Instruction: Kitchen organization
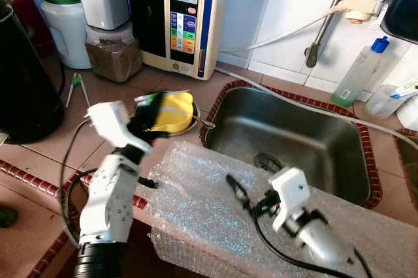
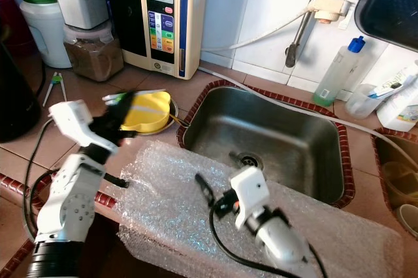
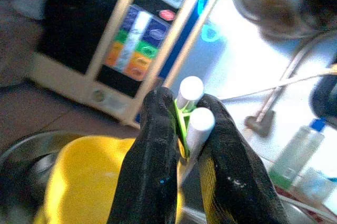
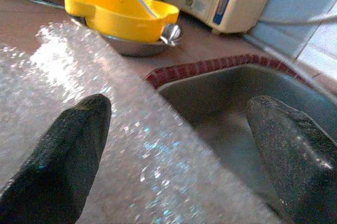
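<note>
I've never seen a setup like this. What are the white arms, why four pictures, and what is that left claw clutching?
It is a humanoid robot at a kitchen counter. Two pictures come from its head, looking down; two come from cameras on its wrists. The left gripper is shut on a pair of white chopsticks with a green joiner, above a yellow bowl. The right gripper is open over a sheet of bubble wrap beside the steel sink. A water machine stands against the tiled wall.

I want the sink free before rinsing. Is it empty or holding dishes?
Empty: the sink shows a bare steel basin down to its drain, no dishes inside. Bubble wrap overlaps its near rim.
</note>
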You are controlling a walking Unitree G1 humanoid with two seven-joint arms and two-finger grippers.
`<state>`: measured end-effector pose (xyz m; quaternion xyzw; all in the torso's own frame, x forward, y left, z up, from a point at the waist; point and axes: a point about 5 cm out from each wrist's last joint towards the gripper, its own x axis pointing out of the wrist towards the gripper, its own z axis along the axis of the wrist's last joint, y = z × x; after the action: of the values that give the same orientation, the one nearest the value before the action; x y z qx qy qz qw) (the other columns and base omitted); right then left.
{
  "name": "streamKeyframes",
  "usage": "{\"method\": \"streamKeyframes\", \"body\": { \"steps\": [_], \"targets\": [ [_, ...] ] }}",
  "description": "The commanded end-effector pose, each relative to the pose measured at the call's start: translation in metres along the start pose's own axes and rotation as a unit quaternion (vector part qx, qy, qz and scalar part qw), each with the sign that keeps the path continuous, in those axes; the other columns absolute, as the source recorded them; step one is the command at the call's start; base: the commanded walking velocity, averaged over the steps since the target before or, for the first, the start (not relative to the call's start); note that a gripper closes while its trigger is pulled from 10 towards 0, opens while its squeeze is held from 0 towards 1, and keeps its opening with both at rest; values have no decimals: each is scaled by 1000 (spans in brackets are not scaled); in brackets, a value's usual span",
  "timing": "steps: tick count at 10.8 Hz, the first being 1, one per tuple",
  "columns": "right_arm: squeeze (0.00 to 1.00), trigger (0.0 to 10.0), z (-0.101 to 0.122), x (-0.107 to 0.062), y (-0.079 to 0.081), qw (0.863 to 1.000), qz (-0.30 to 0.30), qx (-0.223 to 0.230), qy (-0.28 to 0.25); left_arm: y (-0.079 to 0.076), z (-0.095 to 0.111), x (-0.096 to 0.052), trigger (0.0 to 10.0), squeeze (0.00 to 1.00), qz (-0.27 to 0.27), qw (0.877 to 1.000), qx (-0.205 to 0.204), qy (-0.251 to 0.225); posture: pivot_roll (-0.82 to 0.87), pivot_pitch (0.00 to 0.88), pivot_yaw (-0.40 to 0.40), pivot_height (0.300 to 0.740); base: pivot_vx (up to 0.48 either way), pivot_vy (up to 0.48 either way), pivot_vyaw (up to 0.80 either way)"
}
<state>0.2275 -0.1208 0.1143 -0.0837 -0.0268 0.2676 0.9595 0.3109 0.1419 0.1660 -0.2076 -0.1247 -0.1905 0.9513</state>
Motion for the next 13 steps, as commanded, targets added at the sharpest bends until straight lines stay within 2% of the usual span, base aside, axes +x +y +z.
{"method": "streamKeyframes", "body": {
  "steps": [1, 4, 5, 8, 9, 11, 12, 13],
  "targets": [
    [0, 10000, 1, 0, -5, 1000, -9, -14, 0, -8, 2, 3, 0, 0, -22, 1000, 19, 3, 56, 0, -72, 740, 0, 0, 0],
    [0, 10000, 8, 4, -7, 999, -29, -31, -20, -22, 2, 3, 0, 0, -66, 994, 86, 17, 63, 0, -66, 740, 0, 0, 0],
    [0, 10000, 10, 7, -6, 998, -28, -44, -26, -35, 3, 5, 0, 0, -108, 987, 119, 13, 63, 0, -65, 740, 0, 0, 0],
    [0, 10000, 16, 12, -8, 997, -30, -60, -39, -48, 11, 11, 0, 0, -141, 975, 169, -21, 56, 0, -58, 740, 0, 0, 0],
    [0, 10000, 17, 14, -9, 997, -30, -66, -42, -54, 7, 11, 0, 0, -180, 972, 150, -6, 56, 0, -56, 740, 0, 0, 0],
    [0, 10000, 19, 21, -8, 995, -20, -90, -47, -68, -10, 3, 0, 0, -256, 954, 149, 40, 58, 0, -55, 740, 0, 0, 0],
    [0, 10000, 17, 25, -5, 992, -5, -116, -41, -71, -22, -1, 0, 0, -272, 948, 150, 73, 61, 0, -58, 740, 0, 0, 0],
    [0, 10000, 16, 29, -4, 993, 2, -111, -36, -75, -27, -2, 0, 0, -286, 945, 141, 77, 60, 0, -56, 740, 0, 0, 0]
  ]
}}
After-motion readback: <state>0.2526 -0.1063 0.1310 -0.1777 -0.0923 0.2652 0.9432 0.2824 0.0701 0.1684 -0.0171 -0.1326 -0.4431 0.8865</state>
